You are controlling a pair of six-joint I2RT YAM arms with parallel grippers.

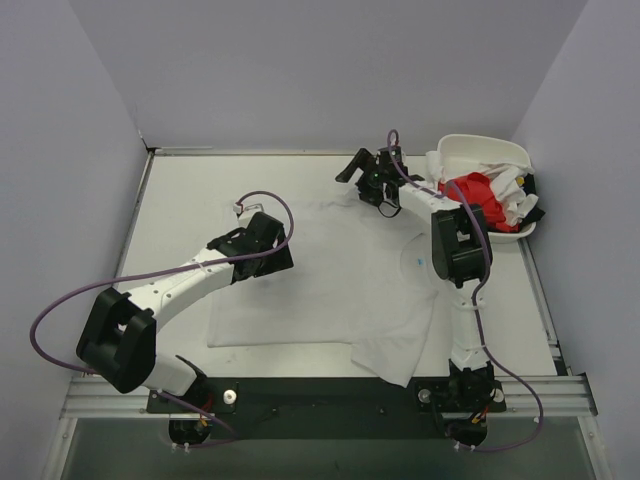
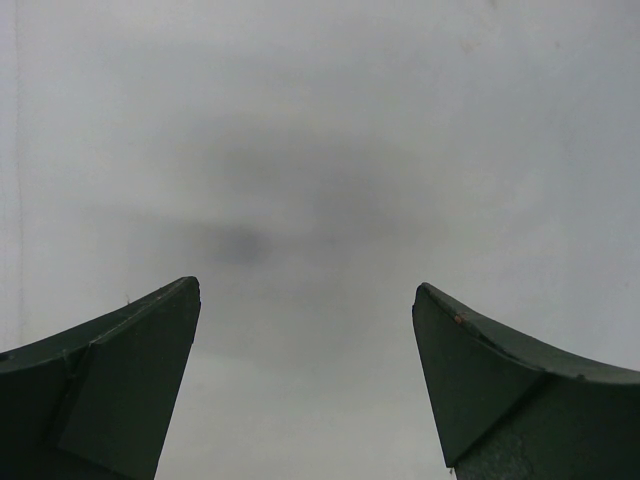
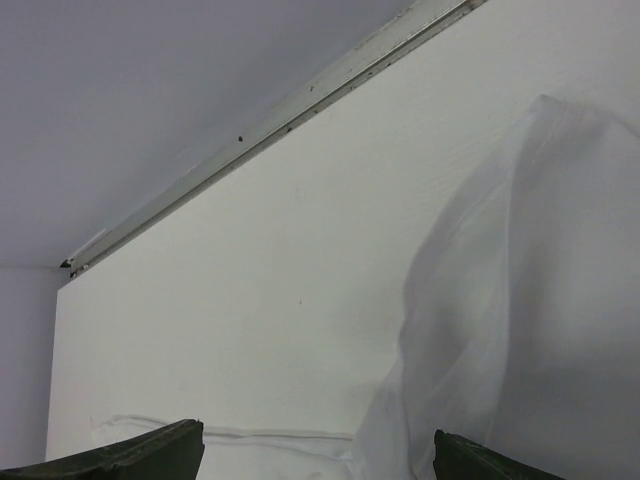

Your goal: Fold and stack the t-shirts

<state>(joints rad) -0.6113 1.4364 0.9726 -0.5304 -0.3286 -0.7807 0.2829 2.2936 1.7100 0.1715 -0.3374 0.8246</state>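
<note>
A white t-shirt (image 1: 320, 295) lies spread flat on the table, one sleeve (image 1: 395, 352) reaching the near edge. My left gripper (image 1: 270, 250) hovers over its left part, open, and in the left wrist view only plain white cloth (image 2: 320, 150) shows between the fingers (image 2: 150, 360). My right gripper (image 1: 365, 172) is at the shirt's far edge, open and holding nothing. The right wrist view shows a raised fold of white cloth (image 3: 520, 300) and a hem (image 3: 250, 436). A red t-shirt (image 1: 480, 195) and other white t-shirts (image 1: 515, 190) sit crumpled in a tub.
The white rounded tub (image 1: 480, 148) stands at the back right corner. A metal rail (image 3: 280, 115) runs along the table's far edge below the grey back wall. Grey side walls close in left and right. Purple cables loop off both arms.
</note>
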